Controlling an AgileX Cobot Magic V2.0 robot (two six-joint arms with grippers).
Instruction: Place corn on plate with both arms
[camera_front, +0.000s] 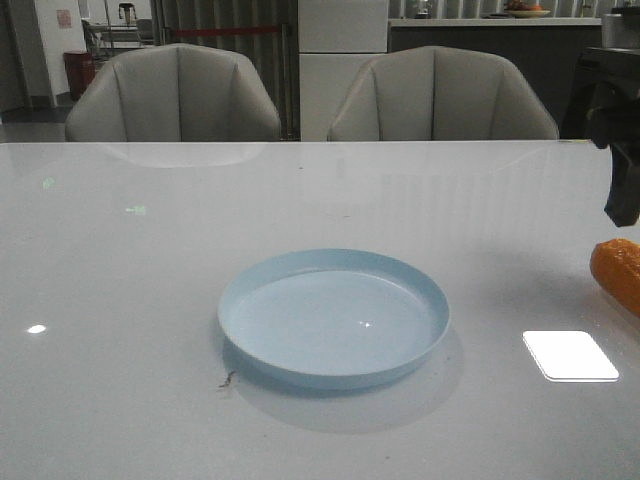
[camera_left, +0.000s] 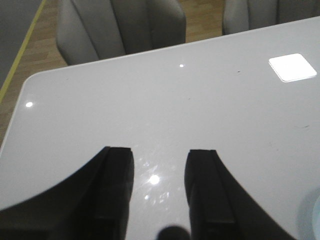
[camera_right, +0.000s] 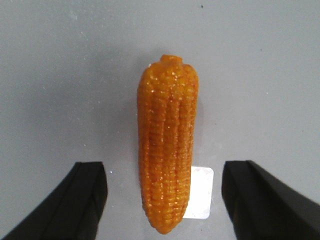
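Right tool (camera_right: 162, 200): black fingers spread wide, straddling the bumpy orange corn cob (camera_right: 167, 150), nothing held.
Left tool (camera_left: 159, 192): parted, empty.
Risk: round cob rolls on the glossy white worktop (camera_front: 120, 300) if pinched off-centre.
Pale blue round plate (camera_front: 333, 318): empty, well apart.

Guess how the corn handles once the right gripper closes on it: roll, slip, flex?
The corn looks round and tapered, lying flat on the glossy table, so a nudge would likely roll it in an arc. Its bumpy kernels should help grip. It looks rigid. The right gripper straddles it, open.
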